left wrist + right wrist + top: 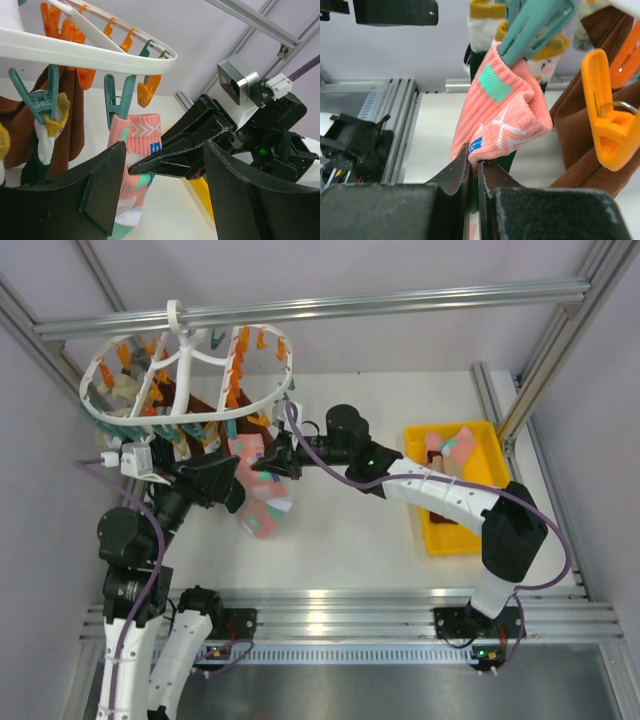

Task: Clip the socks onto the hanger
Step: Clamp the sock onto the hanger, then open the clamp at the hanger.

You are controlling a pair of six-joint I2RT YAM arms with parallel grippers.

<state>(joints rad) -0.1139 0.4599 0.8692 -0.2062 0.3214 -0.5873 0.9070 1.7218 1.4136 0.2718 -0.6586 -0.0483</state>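
Observation:
The white ring hanger [190, 355] hangs from the rail at the back left, with orange and teal clips under its rim [75, 50]. A teal clip [117, 102] grips the top of a pink sock [262, 502] with mint patches, and the sock hangs down from it. My right gripper [268, 462] is shut on the sock's folded edge [505, 110], just below that clip [535, 25]. My left gripper [238, 490] is open and empty. Its fingers [100, 190] stand short of the right gripper's tips and the sock [142, 132].
Brown [75, 115], green and cream socks hang clipped on the hanger beside the pink one. A yellow tray [425, 530] at the right holds more socks [450, 448]. An aluminium rail [400, 302] crosses the back. An orange clip [605, 125] hangs free nearby.

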